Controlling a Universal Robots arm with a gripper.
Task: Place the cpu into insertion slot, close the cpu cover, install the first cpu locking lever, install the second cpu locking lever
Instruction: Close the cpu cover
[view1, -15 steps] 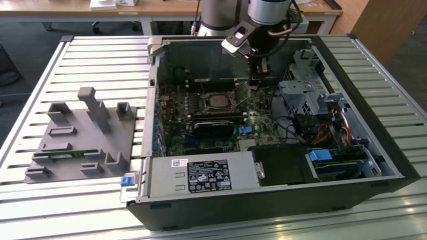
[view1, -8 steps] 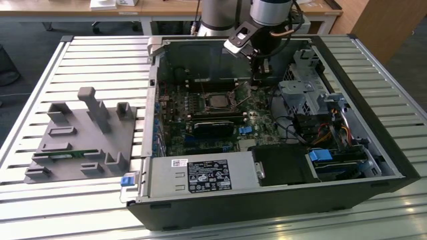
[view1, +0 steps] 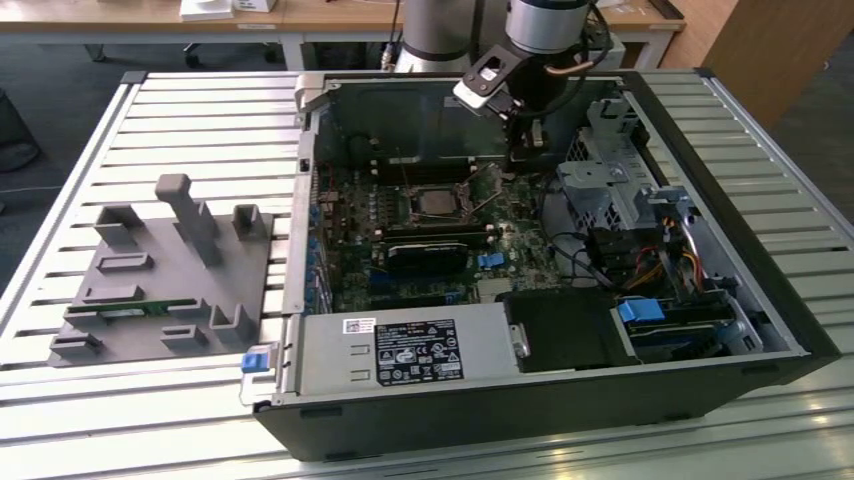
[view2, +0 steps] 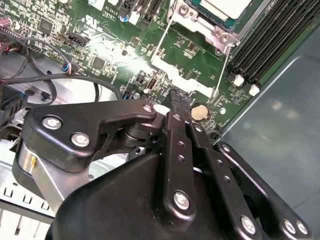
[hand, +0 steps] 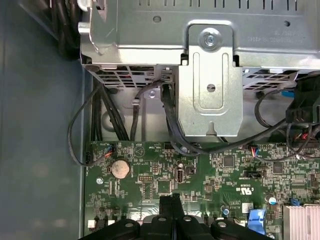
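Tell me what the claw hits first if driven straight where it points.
Most likely the green motherboard: the shut claw points at the board near the round coin cell, with nothing visible between. How far off it is I cannot tell.

Robotics lab bench: slatted metal table (view1: 134, 130), open PC case (view1: 467, 420), grey parts fixture (view1: 160, 290), robot arm (view1: 547, 25). Wooden desks (view1: 334, 15) stand behind.
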